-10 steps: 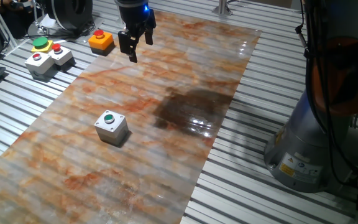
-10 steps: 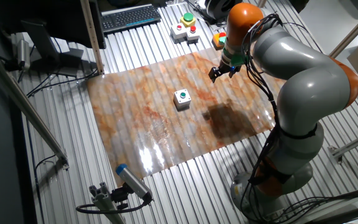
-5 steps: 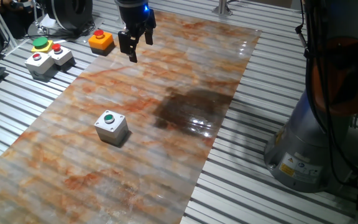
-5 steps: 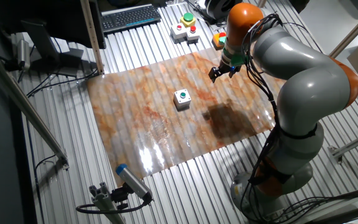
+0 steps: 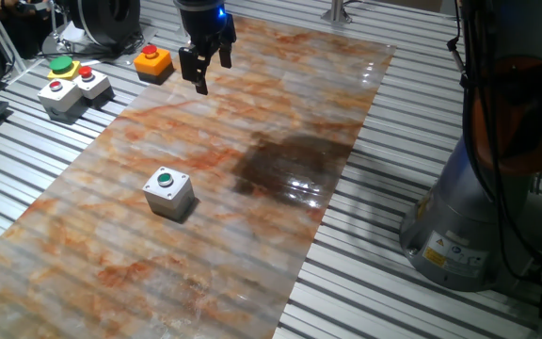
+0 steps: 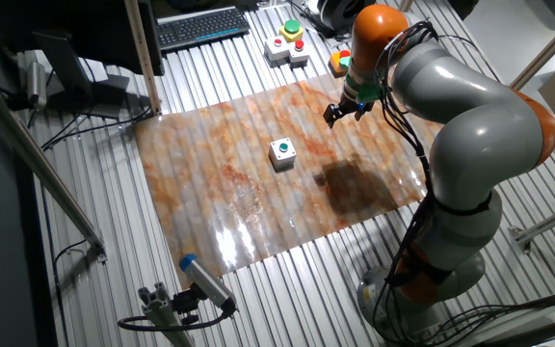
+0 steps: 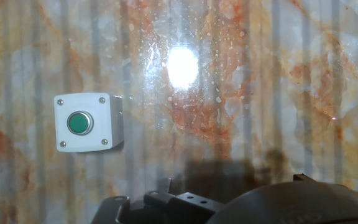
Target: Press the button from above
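Note:
The button (image 5: pixel 165 178) is a small round green cap in a dark ring, on top of a light-grey square box that sits on the marbled mat (image 5: pixel 252 122). The other fixed view shows the button (image 6: pixel 281 147) near the mat's middle. In the hand view the button (image 7: pixel 79 122) lies at the left, seen from straight above. My gripper (image 5: pixel 213 75) hangs high over the mat, well away from the box and touching nothing. Its two black fingers stand apart, open and empty. The other fixed view places the gripper (image 6: pixel 340 114) right of the box.
Off the mat stand two grey boxes with red buttons (image 5: pixel 64 94), a yellow-based green button (image 5: pixel 61 65) and an orange box with a red button (image 5: pixel 152 62). The robot base (image 5: pixel 469 226) rises at the right. A keyboard (image 6: pixel 203 26) lies further back.

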